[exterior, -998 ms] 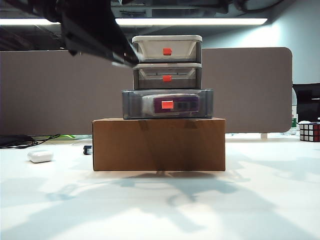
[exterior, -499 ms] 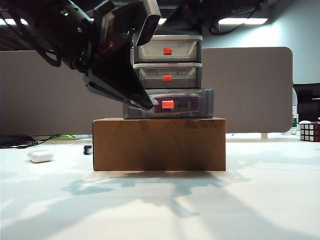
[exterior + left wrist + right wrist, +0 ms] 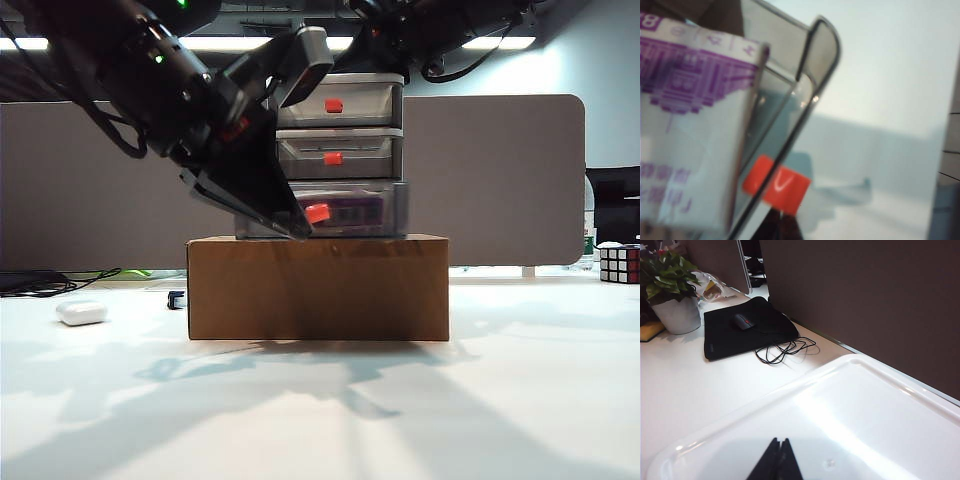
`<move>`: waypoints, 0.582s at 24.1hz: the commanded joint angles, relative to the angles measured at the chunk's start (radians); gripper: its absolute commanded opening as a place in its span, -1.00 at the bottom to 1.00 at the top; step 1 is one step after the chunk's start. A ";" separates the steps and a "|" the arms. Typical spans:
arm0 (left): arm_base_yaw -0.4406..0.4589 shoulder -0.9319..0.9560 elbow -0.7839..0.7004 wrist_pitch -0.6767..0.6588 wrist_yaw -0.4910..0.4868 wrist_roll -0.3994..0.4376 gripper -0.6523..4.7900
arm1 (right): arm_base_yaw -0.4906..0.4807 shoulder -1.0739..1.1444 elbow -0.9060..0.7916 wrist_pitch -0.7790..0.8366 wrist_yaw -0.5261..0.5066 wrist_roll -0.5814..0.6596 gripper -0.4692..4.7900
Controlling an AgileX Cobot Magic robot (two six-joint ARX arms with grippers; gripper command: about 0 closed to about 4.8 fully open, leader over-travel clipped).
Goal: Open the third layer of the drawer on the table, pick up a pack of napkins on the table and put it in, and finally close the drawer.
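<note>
Exterior view: left tool, closed, is pushing third layer further in than before, pack of napkins inside; right tool, closed, probably resting atop drawer.

Count of items in view:
- Drawers in the drawer: three, each with one red handle.
- Pack of napkins: one.
- Cardboard box: one.
- White case: one.
- Puzzle cube: one.
- Potted plant: one.
- Computer mouse: one.
- Grippers: two, left gripper and right gripper.
</note>
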 commanded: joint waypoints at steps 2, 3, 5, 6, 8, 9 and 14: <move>0.003 0.008 0.001 0.094 -0.025 -0.029 -0.78 | 0.002 0.000 -0.002 -0.064 -0.001 -0.002 -0.84; 0.003 0.008 0.001 0.103 -0.025 -0.034 -0.78 | 0.002 0.000 -0.002 -0.068 -0.001 -0.002 -0.84; 0.003 0.008 0.001 0.122 -0.027 -0.038 -0.78 | 0.002 0.000 -0.002 -0.079 -0.001 -0.003 -0.84; 0.003 0.008 0.002 0.126 -0.043 -0.039 -0.78 | 0.002 0.001 -0.002 -0.083 -0.001 -0.006 -0.84; 0.003 0.008 0.001 0.134 -0.081 -0.040 -0.78 | 0.002 0.000 -0.002 -0.084 -0.001 -0.006 -0.84; 0.003 0.008 0.001 0.143 -0.104 -0.040 -0.78 | 0.002 0.000 -0.002 -0.084 -0.001 -0.006 -0.84; 0.003 0.010 0.001 0.270 -0.190 -0.040 -0.78 | 0.002 0.000 -0.002 -0.101 -0.002 -0.007 -0.84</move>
